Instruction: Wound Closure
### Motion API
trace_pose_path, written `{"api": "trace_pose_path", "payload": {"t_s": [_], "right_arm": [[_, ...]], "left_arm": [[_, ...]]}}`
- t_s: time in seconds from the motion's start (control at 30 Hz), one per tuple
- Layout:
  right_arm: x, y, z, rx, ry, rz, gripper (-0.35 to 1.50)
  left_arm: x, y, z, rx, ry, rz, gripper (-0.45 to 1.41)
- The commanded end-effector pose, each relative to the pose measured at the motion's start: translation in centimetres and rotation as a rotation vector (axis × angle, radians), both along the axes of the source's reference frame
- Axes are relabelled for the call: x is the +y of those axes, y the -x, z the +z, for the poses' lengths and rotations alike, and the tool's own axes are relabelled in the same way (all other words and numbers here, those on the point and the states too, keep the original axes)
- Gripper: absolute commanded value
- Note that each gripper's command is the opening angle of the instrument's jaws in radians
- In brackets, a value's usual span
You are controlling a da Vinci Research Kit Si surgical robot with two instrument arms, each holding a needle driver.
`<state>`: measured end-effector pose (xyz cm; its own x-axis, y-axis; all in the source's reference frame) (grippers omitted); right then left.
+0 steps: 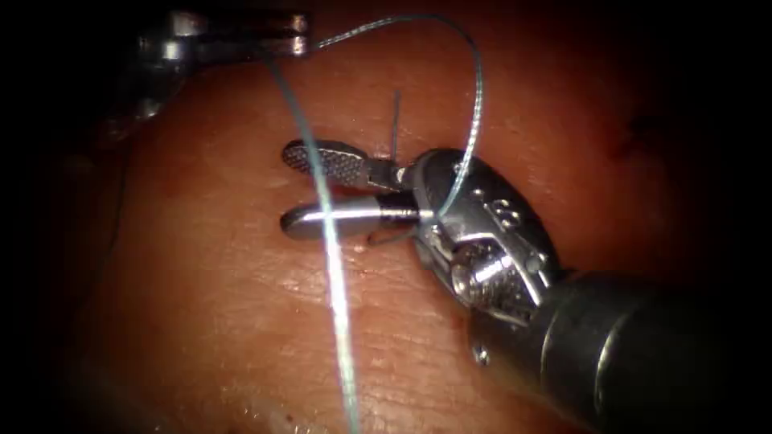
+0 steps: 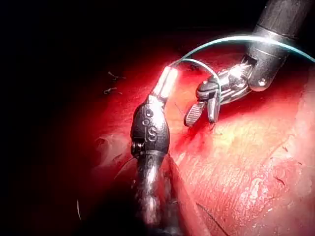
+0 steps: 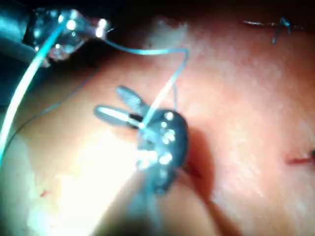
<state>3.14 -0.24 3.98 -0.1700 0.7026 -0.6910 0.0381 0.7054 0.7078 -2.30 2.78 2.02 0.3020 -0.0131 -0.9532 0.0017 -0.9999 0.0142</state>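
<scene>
Over the tissue (image 1: 241, 321), the left tool (image 1: 299, 45) has its fingers clenched on the thread (image 1: 476, 88), which arcs right and wraps the right tool (image 1: 285, 189), whose fingers gape released and empty above the cut, seemingly forming a loop; the needle's whereabouts cannot be told.

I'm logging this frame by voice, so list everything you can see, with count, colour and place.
tissue: one, reddish pork belly, under both tools.
thread: one, pale blue-green strand, running from the left tool, looping over the right tool's wrist and crossing its lower jaw.
cut thread ends: a few, dark, on the tissue.
left tool: one, silver, jaws shut on the thread.
right tool: one, silver, jaws open, holding nothing.
</scene>
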Motion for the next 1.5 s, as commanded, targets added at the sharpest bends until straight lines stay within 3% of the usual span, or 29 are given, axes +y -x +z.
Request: {"api": "trace_pose_path", "payload": {"t_s": [0.03,0.17,0.5,0.87,1.17,1.5], "right_arm": [[-0.01,-0.10,0.00,0.007,0.001,-0.007,0.47],[-0.02,-0.11,-0.03,0.010,0.001,-0.013,0.47],[0.04,0.00,-0.14,0.021,-0.009,-0.021,0.47],[0.21,0.11,-0.23,0.091,-0.027,0.017,0.34],[0.34,0.10,-0.24,0.120,-0.055,0.089,0.25],[0.48,-0.03,-0.09,0.043,-0.060,0.205,0.25]], "left_arm": [[0.04,0.07,0.08,-0.004,0.005,0.006,-0.45],[0.09,0.07,0.17,-0.013,0.010,0.009,-0.45],[-0.21,-0.20,0.58,-0.013,-0.011,0.053,-0.45],[-0.57,-0.19,0.59,-0.017,-0.046,0.087,-0.45],[-0.96,0.05,0.53,-0.010,-0.048,0.151,-0.45],[-1.27,0.57,0.19,-0.021,-0.045,0.228,-0.45]]}}
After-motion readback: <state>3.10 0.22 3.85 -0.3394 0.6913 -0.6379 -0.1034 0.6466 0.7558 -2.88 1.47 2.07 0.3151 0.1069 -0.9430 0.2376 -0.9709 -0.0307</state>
